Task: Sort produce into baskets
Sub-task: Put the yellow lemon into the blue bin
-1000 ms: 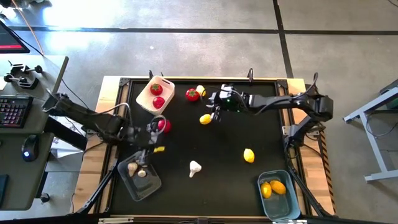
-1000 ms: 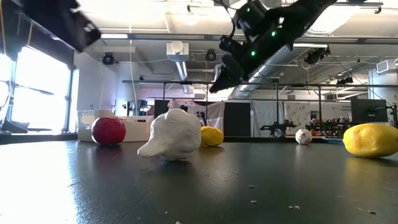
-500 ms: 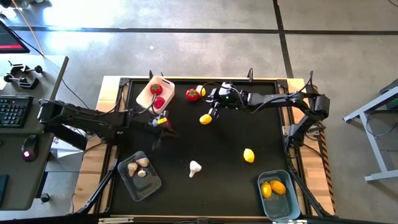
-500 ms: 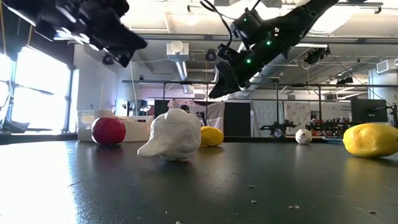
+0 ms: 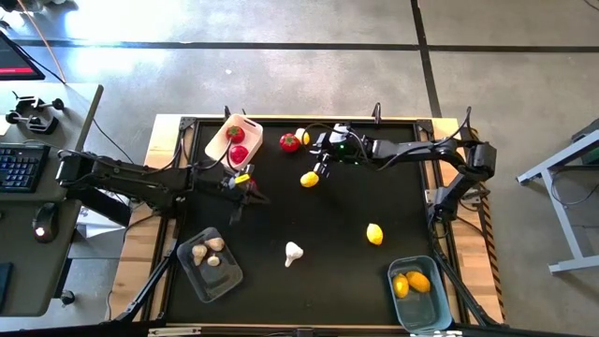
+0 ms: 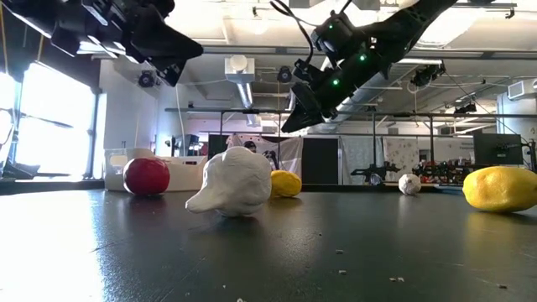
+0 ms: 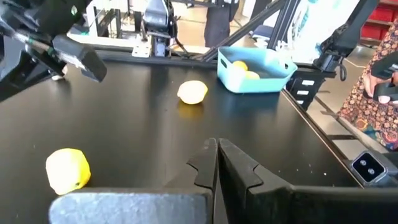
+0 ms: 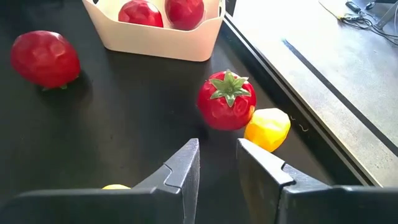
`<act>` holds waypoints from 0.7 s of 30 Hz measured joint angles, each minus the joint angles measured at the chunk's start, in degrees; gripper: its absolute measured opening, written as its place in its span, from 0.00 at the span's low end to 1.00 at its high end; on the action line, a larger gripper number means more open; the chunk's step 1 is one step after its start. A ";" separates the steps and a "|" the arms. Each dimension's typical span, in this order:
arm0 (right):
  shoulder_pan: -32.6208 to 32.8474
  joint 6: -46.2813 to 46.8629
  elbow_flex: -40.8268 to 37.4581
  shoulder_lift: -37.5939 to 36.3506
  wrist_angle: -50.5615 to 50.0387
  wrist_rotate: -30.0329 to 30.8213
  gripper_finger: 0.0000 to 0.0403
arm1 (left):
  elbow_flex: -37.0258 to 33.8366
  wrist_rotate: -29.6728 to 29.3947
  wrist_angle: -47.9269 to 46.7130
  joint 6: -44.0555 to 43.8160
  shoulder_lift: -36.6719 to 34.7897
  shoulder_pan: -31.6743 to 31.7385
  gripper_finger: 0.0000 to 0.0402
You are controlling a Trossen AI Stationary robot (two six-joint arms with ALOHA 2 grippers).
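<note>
Above the black surface (image 5: 337,225), the clenched left end effector (image 5: 251,185) hovers empty, while the right end effector (image 8: 217,163), slightly parted, faces a tomato (image 8: 226,101).

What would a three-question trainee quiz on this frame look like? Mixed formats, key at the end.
1. True or false: the blue basket holds garlic.
2. How many tomatoes lie in the white basket? A one, B two, C four.
3. Which one is shut with nothing between its fingers: the left gripper or the right gripper?

Key: 1 false, it holds lemons. 2 B. 3 left; the right one shows a gap between its fingers.
</note>
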 joint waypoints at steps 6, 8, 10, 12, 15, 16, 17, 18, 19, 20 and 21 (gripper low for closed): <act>0.00 0.00 0.00 0.00 0.00 -0.01 0.24 | 0.00 -0.29 1.12 0.36 0.00 0.00 0.00; 0.00 0.00 0.00 0.00 0.01 0.00 0.24 | 0.00 -0.52 1.46 0.38 0.00 0.21 0.00; 0.00 0.00 0.00 0.00 0.01 0.00 0.24 | 0.00 -0.57 1.87 0.38 0.00 0.74 0.00; 0.00 0.00 0.00 0.00 0.01 0.00 0.24 | 0.00 -0.59 2.43 0.40 0.00 1.44 0.00; 0.00 0.00 0.00 0.00 0.01 0.00 0.24 | 0.00 -0.61 3.48 0.61 0.00 2.64 0.00; 0.00 0.00 0.00 0.00 0.01 0.00 0.24 | 0.00 -0.61 3.72 0.84 0.00 3.12 0.00; 0.00 0.00 0.00 0.00 0.01 0.00 0.24 | 0.00 -0.57 3.96 1.16 0.00 3.57 0.00; 0.00 0.00 0.00 0.00 0.01 0.00 0.24 | 0.00 -0.59 4.22 1.49 0.00 4.05 0.00; 0.00 0.00 0.00 0.00 0.01 0.00 0.24 | 0.00 -0.59 4.38 2.00 0.00 4.55 0.00; 0.00 0.00 0.00 0.00 0.01 0.00 0.24 | 0.00 -0.59 4.37 2.53 0.00 5.12 0.00; 0.00 0.00 0.00 0.00 0.01 0.00 0.24 | 0.00 -0.58 4.37 3.08 0.00 5.70 0.00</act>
